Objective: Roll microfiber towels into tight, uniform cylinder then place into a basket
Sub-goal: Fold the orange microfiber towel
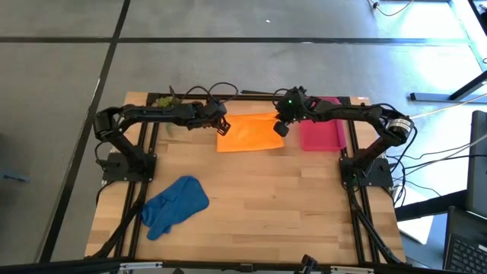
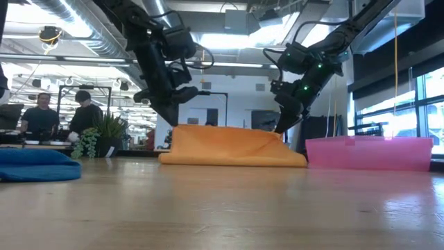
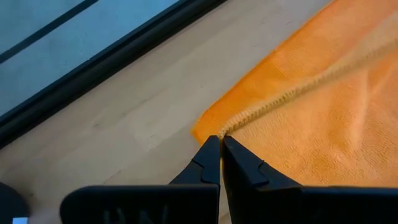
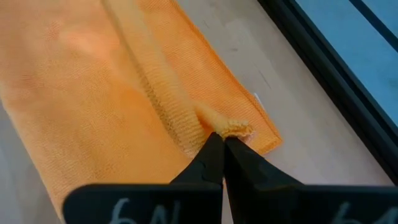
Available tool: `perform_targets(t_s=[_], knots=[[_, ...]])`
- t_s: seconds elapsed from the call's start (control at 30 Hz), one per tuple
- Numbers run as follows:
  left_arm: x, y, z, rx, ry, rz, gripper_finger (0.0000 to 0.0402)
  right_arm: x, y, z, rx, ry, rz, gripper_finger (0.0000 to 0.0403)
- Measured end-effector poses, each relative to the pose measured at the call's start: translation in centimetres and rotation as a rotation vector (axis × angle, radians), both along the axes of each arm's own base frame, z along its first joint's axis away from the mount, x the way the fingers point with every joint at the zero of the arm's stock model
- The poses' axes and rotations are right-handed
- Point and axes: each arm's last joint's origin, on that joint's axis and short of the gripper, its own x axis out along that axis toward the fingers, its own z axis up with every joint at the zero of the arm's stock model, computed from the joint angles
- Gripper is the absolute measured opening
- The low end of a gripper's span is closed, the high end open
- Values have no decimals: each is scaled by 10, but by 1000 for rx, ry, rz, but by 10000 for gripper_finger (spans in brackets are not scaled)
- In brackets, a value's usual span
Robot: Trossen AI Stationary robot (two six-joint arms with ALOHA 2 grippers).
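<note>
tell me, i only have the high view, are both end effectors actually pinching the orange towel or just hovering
Observer: The left end effector is shut on the stitched edge of the orange towel near a corner.
Operator: and the right one
Observer: The right end effector is shut on a puckered bit of the towel's edge near another corner.
Operator: is the towel off the table
Observer: In the low view its gripped edge is raised; the rest lies on the table.

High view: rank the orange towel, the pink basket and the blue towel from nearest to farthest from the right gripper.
1. Orange towel: pinched at its corner by the right gripper.
2. Pink basket: just beside, on its outer side.
3. Blue towel: far across, front left of the table.
</note>
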Motion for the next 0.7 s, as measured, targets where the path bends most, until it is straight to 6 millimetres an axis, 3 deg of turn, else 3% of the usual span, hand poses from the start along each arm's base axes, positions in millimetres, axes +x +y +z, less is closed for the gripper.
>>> perform_targets(t_s=[0.7], knots=[[0,4,2,11,-28,15,15,1,0,1,-8,-8,1,96]])
